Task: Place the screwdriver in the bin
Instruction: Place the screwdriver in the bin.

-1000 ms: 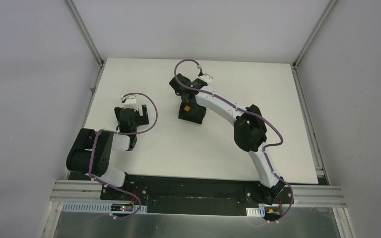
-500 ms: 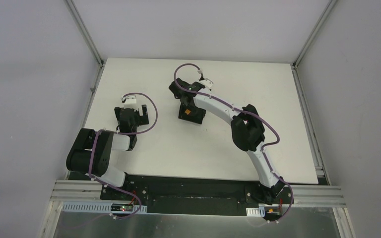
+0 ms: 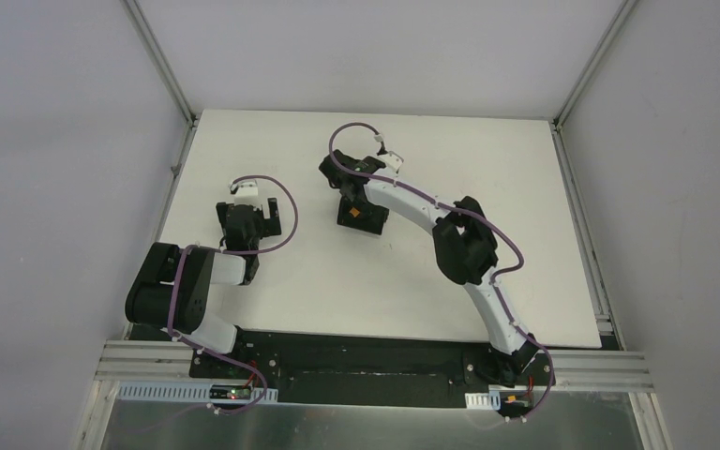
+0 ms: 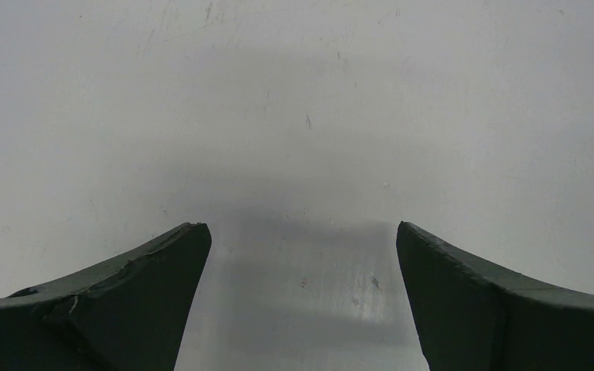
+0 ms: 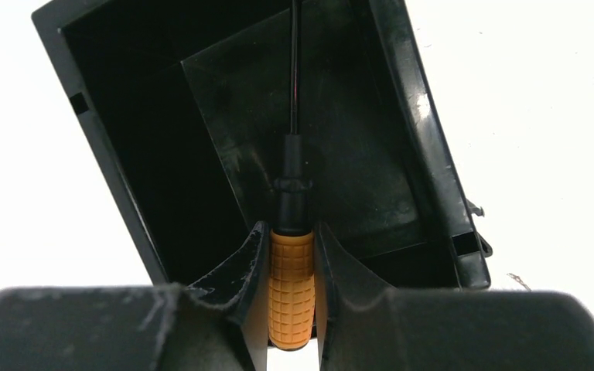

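Over the bin [image 5: 421,131], the right hand [image 5: 290,232] pinches the screwdriver [image 5: 291,286] by its orange handle; the black shaft points into the bin's open interior. Tip contact with the bin cannot be determined. Well apart to the left, the left hand [image 4: 302,227] hovers over the table [image 4: 302,93], fingers spread.

bin [image 5: 427,139]: glossy plastic, scuffed | screwdriver [image 5: 290,197] handle: matt, knurled | table [image 4: 294,116]: matt, scratched

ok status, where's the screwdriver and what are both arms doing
Right fingers shut on screwdriver, shaft over open bin. Left fingers open, empty, above bare table. Nothing in the way.
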`<state>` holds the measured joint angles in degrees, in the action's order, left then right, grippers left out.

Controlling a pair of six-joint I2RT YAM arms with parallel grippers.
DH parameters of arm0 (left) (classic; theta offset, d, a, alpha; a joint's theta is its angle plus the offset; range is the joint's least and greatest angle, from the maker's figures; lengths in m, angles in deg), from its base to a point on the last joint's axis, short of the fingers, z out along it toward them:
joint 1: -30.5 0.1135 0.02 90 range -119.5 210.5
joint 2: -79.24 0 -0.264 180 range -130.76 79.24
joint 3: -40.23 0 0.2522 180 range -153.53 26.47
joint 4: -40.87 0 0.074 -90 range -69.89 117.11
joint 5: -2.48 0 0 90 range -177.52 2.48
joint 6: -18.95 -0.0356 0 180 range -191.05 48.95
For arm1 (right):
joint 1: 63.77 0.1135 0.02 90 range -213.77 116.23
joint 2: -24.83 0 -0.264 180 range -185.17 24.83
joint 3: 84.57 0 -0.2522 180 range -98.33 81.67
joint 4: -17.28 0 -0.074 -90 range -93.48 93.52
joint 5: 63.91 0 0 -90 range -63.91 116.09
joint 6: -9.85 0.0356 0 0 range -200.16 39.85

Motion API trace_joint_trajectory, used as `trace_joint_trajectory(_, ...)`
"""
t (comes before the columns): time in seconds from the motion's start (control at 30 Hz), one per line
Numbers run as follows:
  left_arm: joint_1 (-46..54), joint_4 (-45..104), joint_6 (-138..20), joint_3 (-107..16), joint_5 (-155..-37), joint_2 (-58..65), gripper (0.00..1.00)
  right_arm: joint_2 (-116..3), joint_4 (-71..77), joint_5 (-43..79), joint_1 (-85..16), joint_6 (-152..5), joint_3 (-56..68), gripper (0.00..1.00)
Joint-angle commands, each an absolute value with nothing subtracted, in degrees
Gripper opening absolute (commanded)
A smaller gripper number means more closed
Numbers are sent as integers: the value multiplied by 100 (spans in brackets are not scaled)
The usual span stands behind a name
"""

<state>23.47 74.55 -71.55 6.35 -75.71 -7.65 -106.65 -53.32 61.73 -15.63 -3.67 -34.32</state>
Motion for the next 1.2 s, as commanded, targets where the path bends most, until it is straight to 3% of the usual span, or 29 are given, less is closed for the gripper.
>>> trace_joint_trajectory(0.0, 2393, 7536, -7114, 564, -7634, -696, 99, -10803, -5312, 6204, -1601, -258, -3570, 0)
trace_joint_trajectory(0.5, 2397, 7536, -7114, 564, -7630, -702, 99, -10904, -5311, 6178, -1674, -254, -3575, 0)
trace_joint_trajectory(0.77, 2386, 7536, -7114, 564, -7633, -707, 99, -10829, -5422, 6234, -1675, -202, -3574, 18)
trace_joint_trajectory(0.87, 2391, 7536, -7114, 564, -7633, -703, 99, -10791, -5442, 6266, -1675, -217, -3575, 38)
trace_joint_trajectory(0.97, 2392, 7536, -7114, 564, -7629, -699, 99, -10747, -5448, 6311, -1675, -239, -3575, 46)
trace_joint_trajectory(1.17, 2393, 7536, -7114, 564, -7631, -705, 99, -10693, -5461, 6351, -1675, -333, -3631, 47)
